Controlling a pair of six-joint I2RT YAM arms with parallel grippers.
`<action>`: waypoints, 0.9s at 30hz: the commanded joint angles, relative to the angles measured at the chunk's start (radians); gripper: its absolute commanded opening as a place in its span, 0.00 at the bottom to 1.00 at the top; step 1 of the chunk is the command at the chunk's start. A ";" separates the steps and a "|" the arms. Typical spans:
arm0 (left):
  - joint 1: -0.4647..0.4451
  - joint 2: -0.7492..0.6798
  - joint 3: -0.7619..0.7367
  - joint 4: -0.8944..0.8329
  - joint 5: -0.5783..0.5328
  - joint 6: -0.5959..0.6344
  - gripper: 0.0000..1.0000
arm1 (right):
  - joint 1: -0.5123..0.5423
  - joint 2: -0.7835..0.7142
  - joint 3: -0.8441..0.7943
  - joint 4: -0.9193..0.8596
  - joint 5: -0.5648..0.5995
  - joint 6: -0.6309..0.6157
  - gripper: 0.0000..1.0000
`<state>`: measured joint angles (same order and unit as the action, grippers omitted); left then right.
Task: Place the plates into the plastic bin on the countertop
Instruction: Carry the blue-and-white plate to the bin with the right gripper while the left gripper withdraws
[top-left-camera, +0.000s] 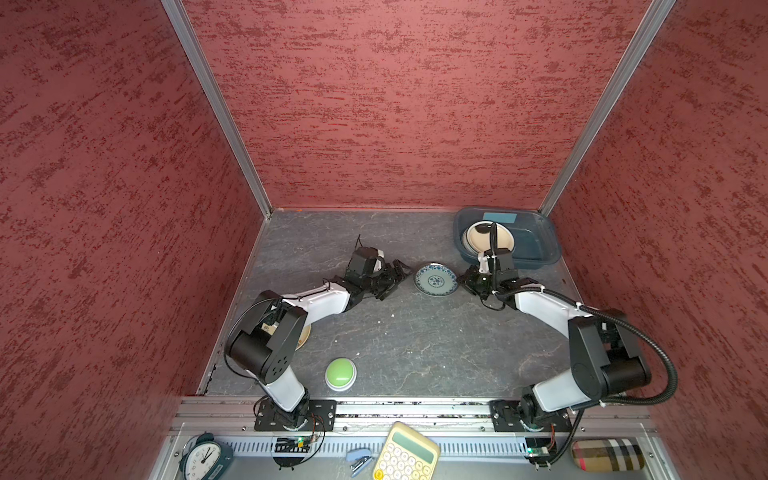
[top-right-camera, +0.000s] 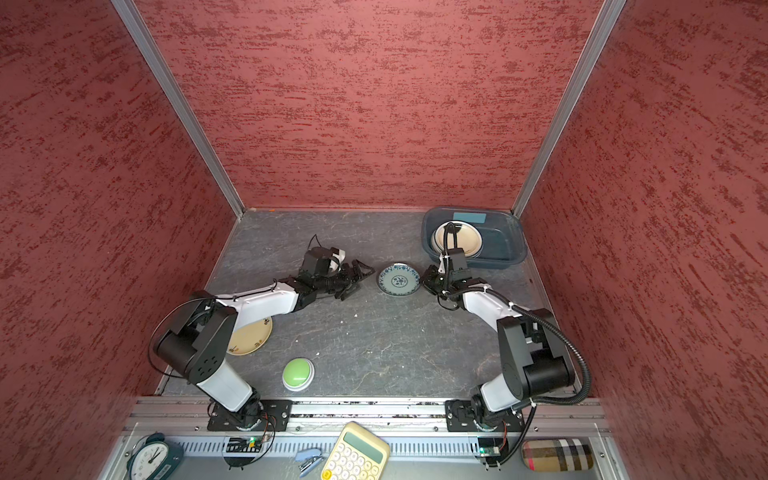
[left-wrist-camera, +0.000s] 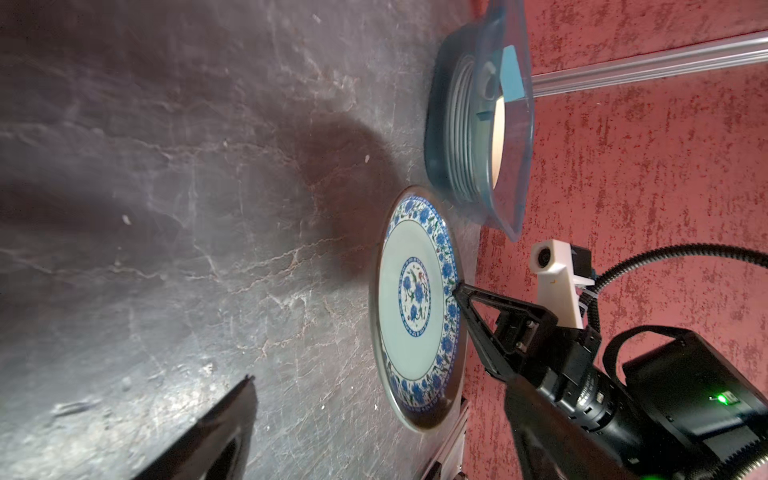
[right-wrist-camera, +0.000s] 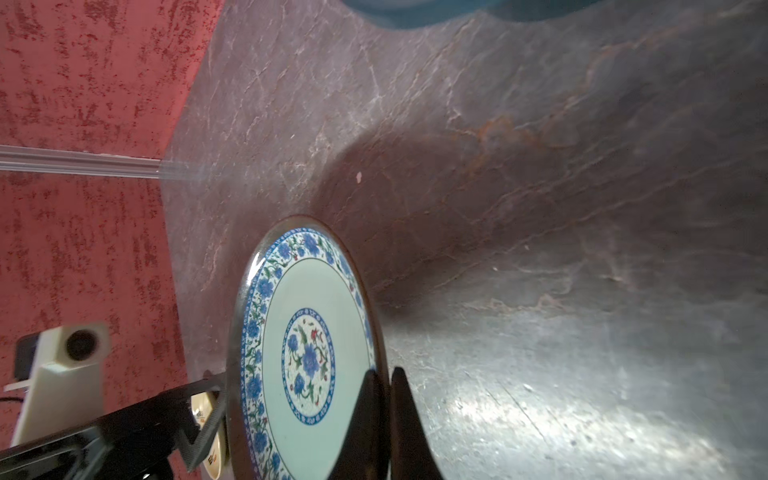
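**A:** What is lying furthest left on the countertop (top-left-camera: 415, 345)?

**B:** A cream-yellow plate (top-right-camera: 251, 337) is lying under the left arm's elbow, half hidden. A green dome button (top-left-camera: 340, 373) is sitting nearer the front edge.

**A:** And the left gripper (top-left-camera: 398, 281)?

**B:** It is hanging low over the stone with its fingers spread wide, gripping nothing. Its tips are pointing at the blue-flowered plate (top-left-camera: 436, 279) just beside them.

**A:** Where is that plate?

**B:** It is held up in the air above mid-counter, between the two grippers, outside the plastic bin (top-left-camera: 534, 243).

**A:** Is the right gripper (top-left-camera: 462, 279) holding it?

**B:** Yes. In the right wrist view its two fingers (right-wrist-camera: 368, 415) are pinching together on either side of the plate's rim.

**A:** And the bin?

**B:** It is standing in the far right corner, near that plate. It is holding a stack of plates (top-left-camera: 505, 239) at its left end, with a cream one lying on top.
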<state>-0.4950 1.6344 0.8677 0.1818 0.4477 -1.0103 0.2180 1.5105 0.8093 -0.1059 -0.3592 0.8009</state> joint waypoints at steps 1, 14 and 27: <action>0.029 -0.052 -0.028 0.003 0.016 0.037 0.99 | -0.005 -0.052 0.040 -0.017 0.039 0.014 0.00; 0.162 -0.177 -0.096 -0.056 0.007 0.075 0.99 | -0.042 -0.191 0.136 -0.168 0.129 -0.062 0.00; 0.260 -0.412 -0.203 -0.174 -0.080 0.101 0.99 | -0.131 -0.118 0.388 -0.271 0.246 -0.160 0.00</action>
<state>-0.2481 1.2705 0.6846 0.0517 0.4095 -0.9302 0.0948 1.3643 1.1286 -0.3569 -0.1837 0.6884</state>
